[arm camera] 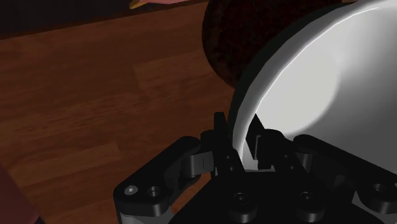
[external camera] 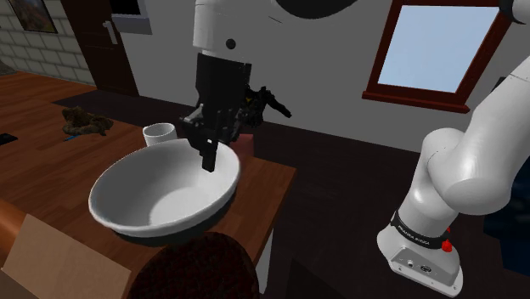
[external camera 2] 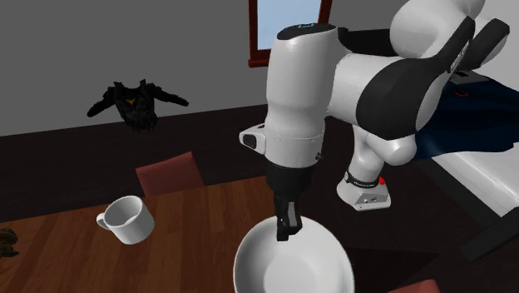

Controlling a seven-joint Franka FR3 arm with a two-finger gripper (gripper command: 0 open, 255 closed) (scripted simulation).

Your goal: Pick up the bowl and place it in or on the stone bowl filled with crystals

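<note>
White bowl (external camera: 161, 191) hangs above the wooden surface (external camera: 42, 161), its rim pinched in the claw (external camera: 208, 157), one finger inside and one outside. Opposite the claw, past the bowl's other rim, the dark reddish stone bowl (external camera: 200, 267) sits lower.

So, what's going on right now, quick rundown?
Gripper shut on white bowl, clasping its rim. Bowl up over table, dark red bowl close by. White mug apart, behind.
</note>
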